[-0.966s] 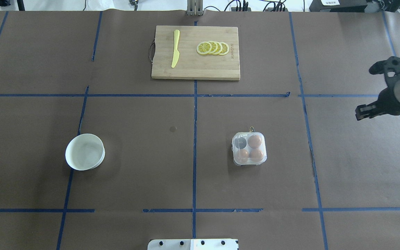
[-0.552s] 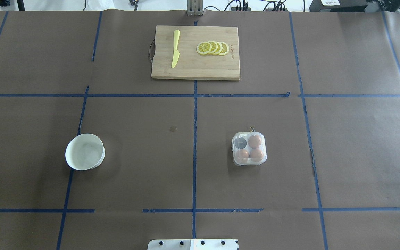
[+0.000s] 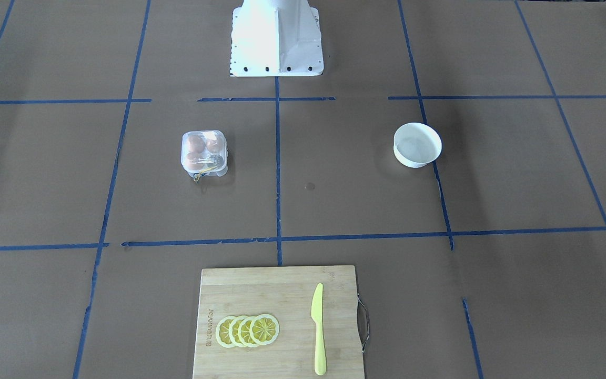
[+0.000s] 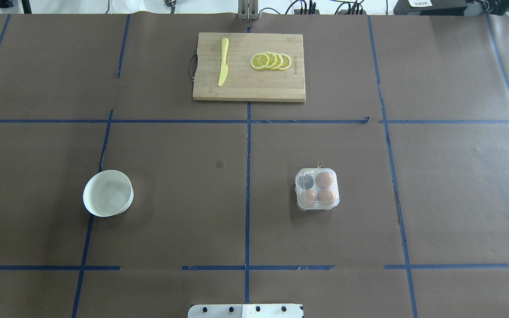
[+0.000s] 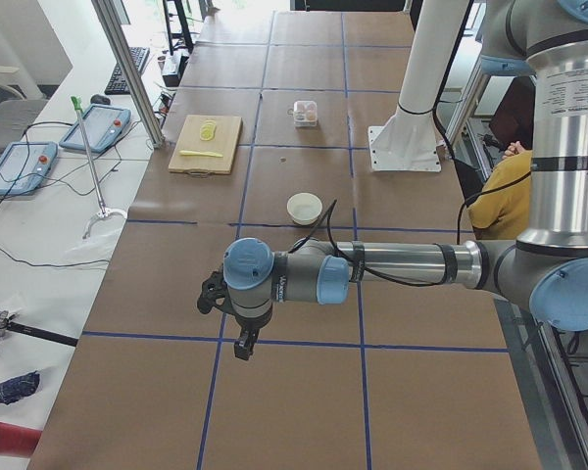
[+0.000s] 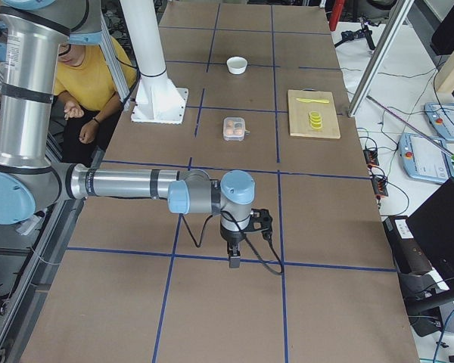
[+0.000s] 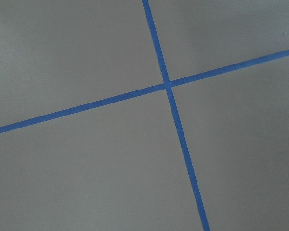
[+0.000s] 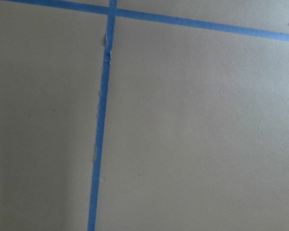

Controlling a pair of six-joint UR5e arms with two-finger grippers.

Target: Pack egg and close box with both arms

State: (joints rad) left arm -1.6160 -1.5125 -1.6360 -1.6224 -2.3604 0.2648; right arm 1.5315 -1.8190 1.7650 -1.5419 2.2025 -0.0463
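The clear egg box (image 4: 317, 189) is set on the counter (image 4: 457, 198) right of centre, with three brown eggs (image 4: 324, 179) seated in its cells. The left pincer (image 5: 241, 338) and right pincer (image 6: 235, 255) are held over the counter's ends, well apart from it; whether they are apart or together cannot be told.

You'll see the right arm as silver-grey tubes with light-blue joint caps (image 5: 247, 264): it rises at left and reaches across mid-frame. A black cable (image 6: 261, 257) loops lower centre; the white pedestal (image 3: 276, 37) shows top centre.
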